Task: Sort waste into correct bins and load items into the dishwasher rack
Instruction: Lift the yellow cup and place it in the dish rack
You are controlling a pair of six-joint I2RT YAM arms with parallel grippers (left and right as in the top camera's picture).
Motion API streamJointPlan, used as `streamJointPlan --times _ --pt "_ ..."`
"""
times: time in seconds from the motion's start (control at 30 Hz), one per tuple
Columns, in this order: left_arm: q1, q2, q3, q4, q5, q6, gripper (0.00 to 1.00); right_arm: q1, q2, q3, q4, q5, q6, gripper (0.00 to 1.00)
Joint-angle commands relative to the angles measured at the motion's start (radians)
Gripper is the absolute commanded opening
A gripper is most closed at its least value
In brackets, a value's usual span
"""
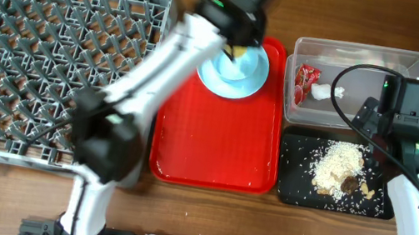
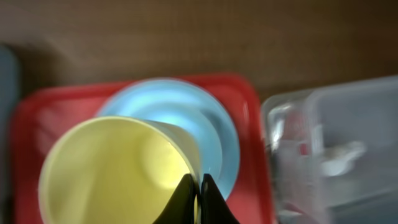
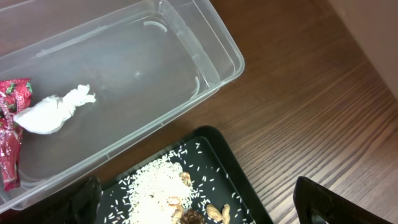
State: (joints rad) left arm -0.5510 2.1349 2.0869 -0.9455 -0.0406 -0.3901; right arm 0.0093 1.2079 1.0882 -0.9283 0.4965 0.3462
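Note:
My left gripper [image 2: 199, 194] is shut on the rim of the small yellow cup [image 2: 118, 174] and holds it above the light blue plate [image 2: 217, 137], which lies at the back of the red serving tray [image 1: 217, 148]. In the overhead view the left arm [image 1: 235, 8] is blurred over the plate [image 1: 241, 76]. The clear tub [image 1: 354, 85] holds the red wrapper [image 3: 12, 134] and the white tissue [image 3: 53, 112]. The black tray [image 1: 335, 175] holds rice crumbs with brown bits [image 3: 161, 190]. My right gripper [image 3: 199, 208] is open and empty above the black tray. The grey dishwasher rack [image 1: 54, 59] stands at the left.
Bare wooden table lies to the right of the tub and the black tray [image 3: 311, 112]. A light blue bowl is on the plate; the spoon and fork are out of view.

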Motion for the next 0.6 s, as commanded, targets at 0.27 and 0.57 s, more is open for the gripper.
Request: streamJointPlan --times 0.27,0.57 --pt "0.694 0.128 0.055 -0.146 1.368 0.207 0.04 -0.004 -0.001 0.017 0.0 -0.141 -0.004 1.0" --pt "0.783 0.249 -0.048 -0.166 1.244 0.256 0.04 -0.004 -0.001 0.017 0.0 -0.141 -0.005 1.0"
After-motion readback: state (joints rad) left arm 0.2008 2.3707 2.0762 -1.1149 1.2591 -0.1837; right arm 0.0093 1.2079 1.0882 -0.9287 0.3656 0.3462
